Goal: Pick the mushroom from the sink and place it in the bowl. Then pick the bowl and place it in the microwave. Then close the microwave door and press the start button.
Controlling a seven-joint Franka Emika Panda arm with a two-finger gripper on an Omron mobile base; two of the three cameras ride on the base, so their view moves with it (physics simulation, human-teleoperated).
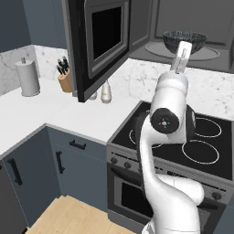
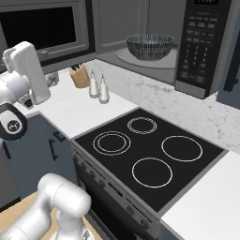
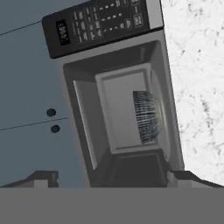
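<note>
Left base view gives you the corner of the kitchen: a white worktop (image 1: 77,114) runs along a marbled pale backsplash (image 1: 137,82), with slate-blue cabinets (image 1: 55,169) below and a strip of light wood floor (image 1: 73,219) at the bottom edge. On that worktop you can see a paper towel roll (image 1: 27,78), a knife block (image 1: 65,81) and two small shakers (image 1: 104,93) standing near the wall. Beside them sits a black glass stove (image 2: 150,154) with four ring burners, its oven front below.

Above the stove hangs the microwave (image 2: 199,47), its grey cavity exposed. The microwave door (image 1: 98,43) stands swung wide toward the knife block. The bowl (image 2: 150,46) rests upright on the round turntable inside; you cannot tell from these angles whether the mushroom lies in it.

Your gripper (image 3: 111,177) is held back from the cavity, looking in at the bowl, its fingers spread far apart with nothing between them.
</note>
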